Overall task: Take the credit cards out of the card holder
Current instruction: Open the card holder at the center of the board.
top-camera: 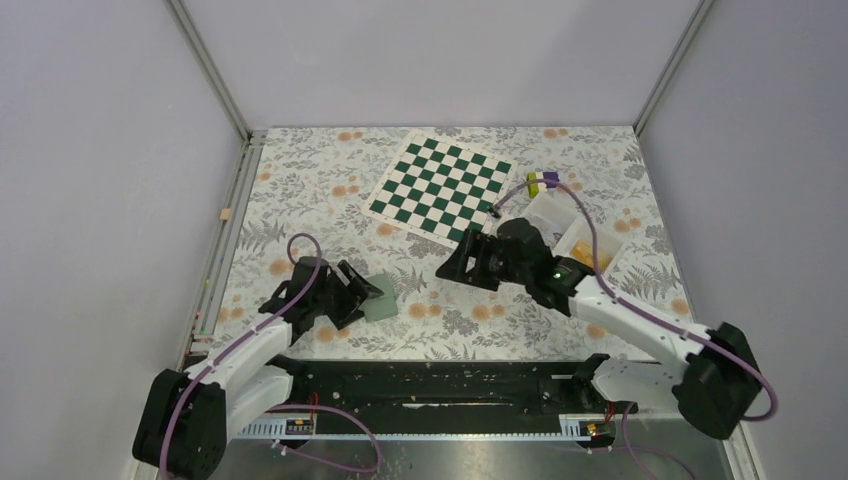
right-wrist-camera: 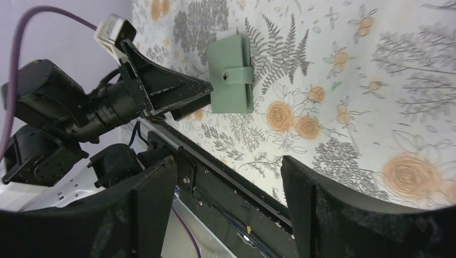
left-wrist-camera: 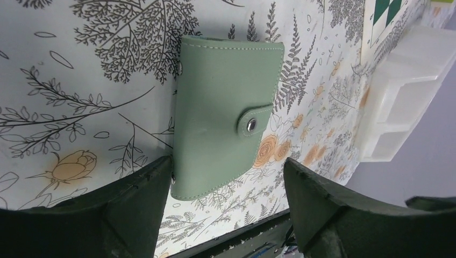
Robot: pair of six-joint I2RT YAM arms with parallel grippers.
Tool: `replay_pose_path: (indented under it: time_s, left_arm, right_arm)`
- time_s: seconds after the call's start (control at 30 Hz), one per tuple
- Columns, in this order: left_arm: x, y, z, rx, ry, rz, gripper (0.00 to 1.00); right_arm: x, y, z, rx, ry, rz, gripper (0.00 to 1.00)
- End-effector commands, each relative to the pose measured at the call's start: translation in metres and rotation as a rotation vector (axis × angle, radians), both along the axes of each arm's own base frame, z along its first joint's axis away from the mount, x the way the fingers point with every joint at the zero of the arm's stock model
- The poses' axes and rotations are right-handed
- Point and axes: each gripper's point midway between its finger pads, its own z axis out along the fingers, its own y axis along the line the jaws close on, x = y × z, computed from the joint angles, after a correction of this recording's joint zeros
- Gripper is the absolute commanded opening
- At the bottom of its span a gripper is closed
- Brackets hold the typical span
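Note:
The card holder lies flat on the floral cloth, teal-green side up, closed with its snap strap fastened. My left gripper is open, low over the cloth, and the holder's near end sits between its fingers. Its left finger stands right beside the holder's corner. My right gripper is open and empty, hanging over the middle of the table and facing the holder from the right. The credit cards are hidden, with the holder shut.
A white tray stands at the right, with something orange-yellow in its near compartment, too small to identify. A purple-and-green block lies behind it. The chequered mat covers the back middle. A black rail runs along the near edge.

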Motion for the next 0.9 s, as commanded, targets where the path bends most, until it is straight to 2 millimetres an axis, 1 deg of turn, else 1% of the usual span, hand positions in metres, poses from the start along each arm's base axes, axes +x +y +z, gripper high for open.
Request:
replay_pose_path:
  time_s: [0.0, 0.03, 0.07, 0.2, 0.27, 0.33, 0.47, 0.53, 0.67, 0.77, 0.87]
  left_arm:
    - [0.004, -0.003, 0.010, -0.010, -0.061, -0.030, 0.74]
    - [0.005, 0.003, 0.008, 0.030, -0.060, -0.020, 0.73]
    - [0.006, 0.009, 0.008, 0.073, -0.050, -0.003, 0.73]
    - [0.010, 0.042, 0.006, 0.246, -0.022, 0.084, 0.73]
    - [0.012, 0.050, 0.007, 0.277, -0.022, 0.094, 0.71]
    - [0.013, 0.055, 0.004, 0.264, -0.014, 0.108, 0.70]
    - [0.013, 0.044, -0.002, 0.141, -0.005, 0.091, 0.70]
    - [0.012, 0.034, -0.004, 0.078, 0.007, 0.064, 0.70]
    - [0.010, 0.024, -0.010, 0.031, 0.034, 0.026, 0.67]
    - [0.012, 0.022, -0.011, 0.023, 0.032, 0.015, 0.65]
    - [0.012, 0.020, -0.011, 0.009, 0.029, 0.016, 0.64]
  right_arm:
    - [0.001, 0.044, 0.005, 0.118, 0.021, 0.070, 0.76]
    - [0.003, 0.052, -0.002, 0.109, 0.034, 0.076, 0.75]
    - [0.005, 0.061, -0.005, 0.103, 0.042, 0.086, 0.74]
    - [0.008, 0.091, -0.025, 0.087, 0.105, 0.126, 0.72]
    - [0.010, 0.101, -0.033, 0.101, 0.130, 0.119, 0.72]
    - [0.012, 0.109, -0.044, 0.105, 0.150, 0.115, 0.72]
    - [0.016, 0.117, -0.067, 0.070, 0.201, 0.113, 0.71]
    - [0.015, 0.125, -0.072, 0.074, 0.219, 0.132, 0.69]
    - [0.013, 0.133, -0.083, 0.057, 0.245, 0.146, 0.68]
    - [0.009, 0.134, -0.090, 0.051, 0.283, 0.143, 0.68]
    - [0.008, 0.129, -0.102, 0.020, 0.305, 0.125, 0.70]
